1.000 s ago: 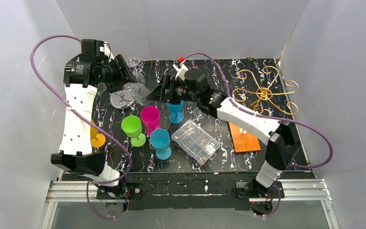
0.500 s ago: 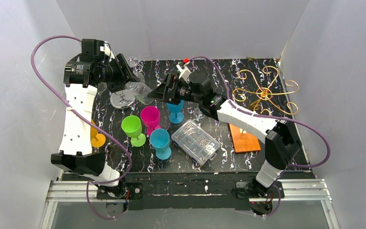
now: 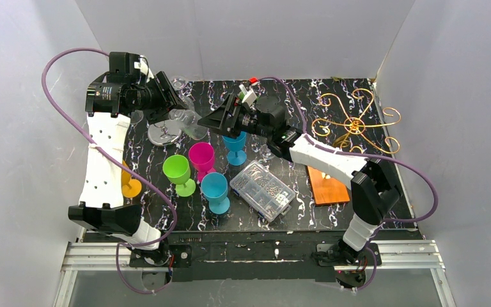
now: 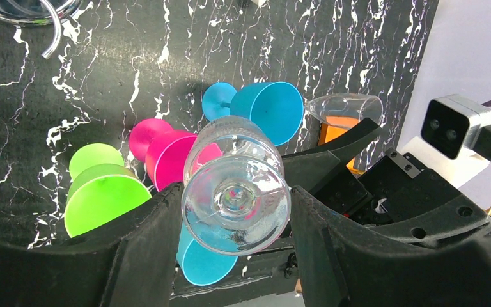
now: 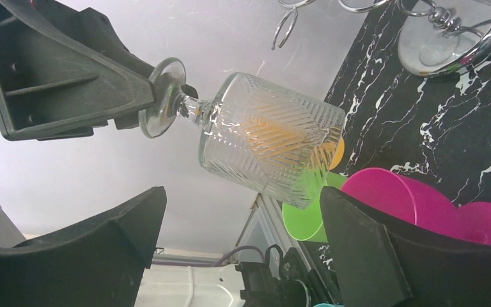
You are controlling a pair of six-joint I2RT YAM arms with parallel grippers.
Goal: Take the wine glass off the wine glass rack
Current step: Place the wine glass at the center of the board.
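Note:
My left gripper (image 3: pixel 176 107) is shut on the foot of a clear patterned wine glass (image 3: pixel 190 124) and holds it tilted in the air above the back left of the table. In the left wrist view the foot (image 4: pixel 236 204) sits between my fingers. My right gripper (image 3: pixel 220 121) is open, and in the right wrist view (image 5: pixel 243 198) the glass bowl (image 5: pixel 272 147) hangs just off its fingertips, untouched. The golden curled-wire rack (image 3: pixel 356 121) stands at the back right on its orange-brown wooden base (image 3: pixel 326 185); no glass shows on it.
A chrome wire stand with a round base (image 3: pixel 162 133) is behind the glass. Green (image 3: pixel 178 169), magenta (image 3: pixel 201 155), two blue (image 3: pixel 216 187) and an orange (image 3: pixel 128 185) cup stand mid-table. A clear compartment box (image 3: pixel 262 190) and an upright clear glass (image 3: pixel 267 152) are near.
My right gripper has barely moved, mainly turning beside the glass bowl. My left gripper has held the glass almost still.

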